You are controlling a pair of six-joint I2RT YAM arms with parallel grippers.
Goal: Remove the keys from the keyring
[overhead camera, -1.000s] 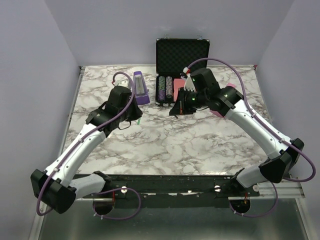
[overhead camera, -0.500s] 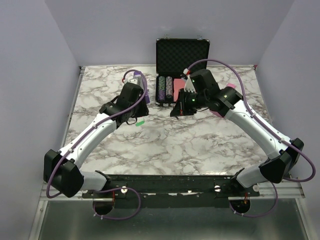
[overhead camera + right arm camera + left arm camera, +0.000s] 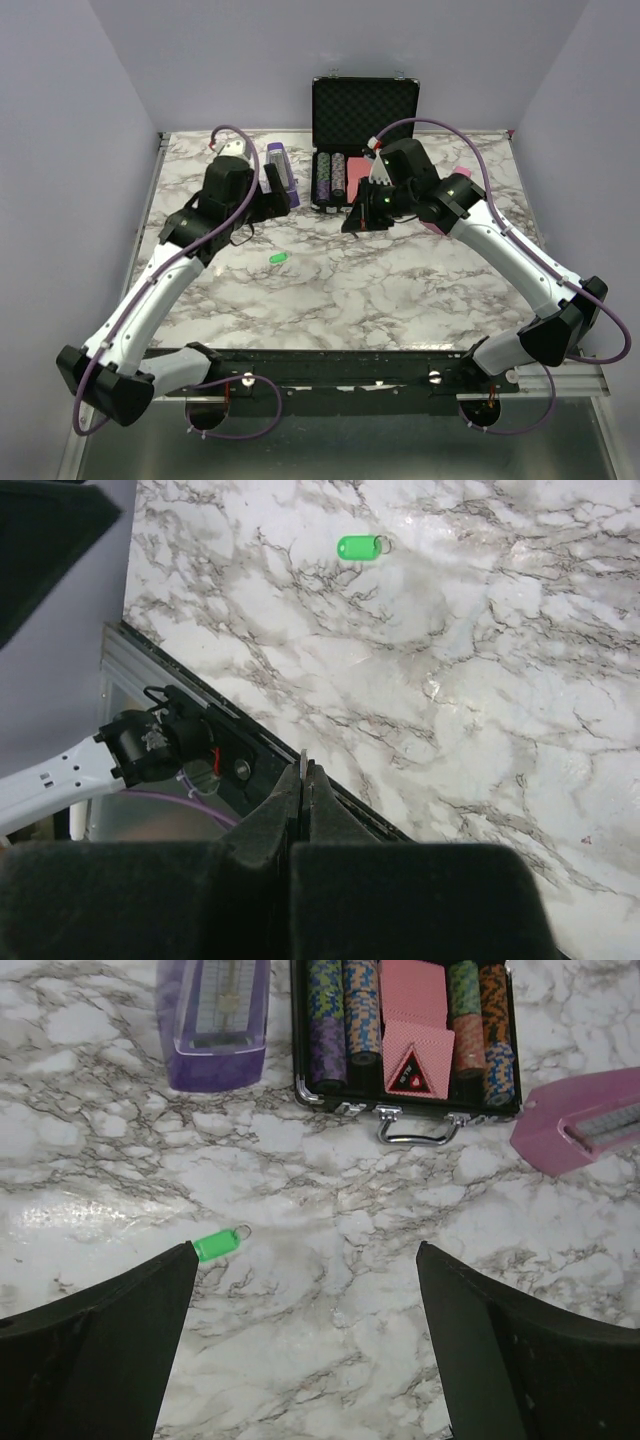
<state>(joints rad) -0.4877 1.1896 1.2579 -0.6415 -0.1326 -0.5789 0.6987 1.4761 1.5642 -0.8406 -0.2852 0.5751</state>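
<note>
The keyring [image 3: 278, 258], a small green tag on a thin metal ring, lies by itself on the marble table; it also shows as the green tag [image 3: 212, 1246] and the keyring [image 3: 357, 548]. My left gripper [image 3: 306, 1250] hangs open above the table, with the tag on the table below and in front of it and nothing between its fingers. From above, the left gripper [image 3: 268, 188] sits behind the tag, near the purple metronome. My right gripper [image 3: 358, 218] is shut on a thin silver key [image 3: 303, 761], whose edge pokes out between the fingertips [image 3: 318, 780].
A purple metronome [image 3: 281, 172] stands at the back left. An open black poker-chip case [image 3: 362, 105] with chips and cards [image 3: 410, 1035] is at the back centre. A pink object [image 3: 578, 1125] lies right of the case. The table's front rail [image 3: 215, 735] runs below the right gripper.
My left gripper has opened and let go of the green tag, which now lies on the table. The left arm has drawn back and up. The right arm has barely moved.
</note>
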